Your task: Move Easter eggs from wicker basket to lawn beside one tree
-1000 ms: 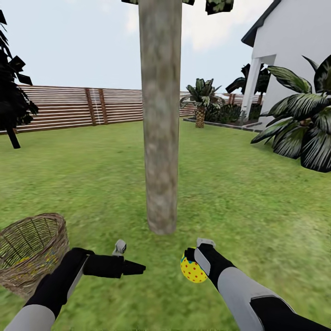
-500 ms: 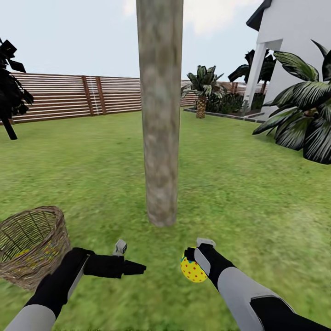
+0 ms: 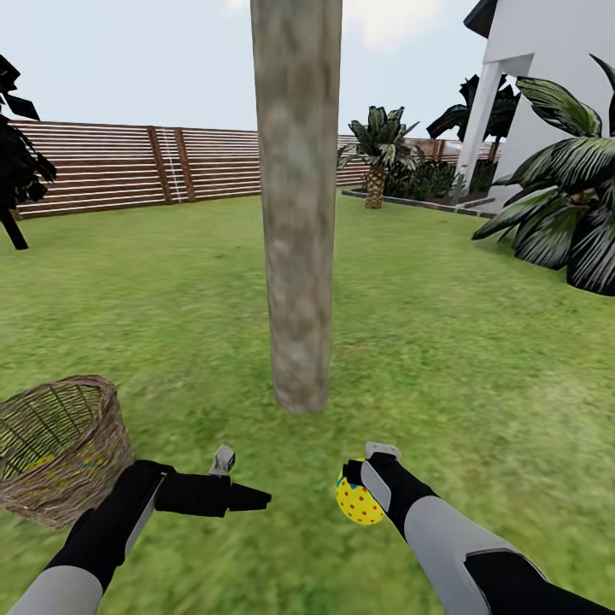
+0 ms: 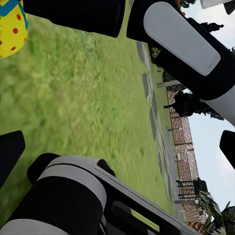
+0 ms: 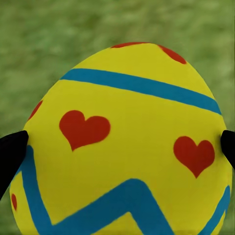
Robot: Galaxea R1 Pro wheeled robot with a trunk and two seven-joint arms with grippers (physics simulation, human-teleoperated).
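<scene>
An egg [image 3: 358, 502] is clamped in the right hand [image 3: 352, 491] above the lawn [image 3: 478, 359], near the tree [image 3: 297, 213]. The left hand [image 3: 248, 496] is seen apart, beside the basket [image 3: 60, 448].

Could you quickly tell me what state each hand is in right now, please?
Left hand: empty; open or closed cannot be told.
Right hand: closed on an Easter egg, held above the lawn.

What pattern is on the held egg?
Yellow egg with red hearts and blue bands, one zigzag; clearest in the right wrist view.
</scene>
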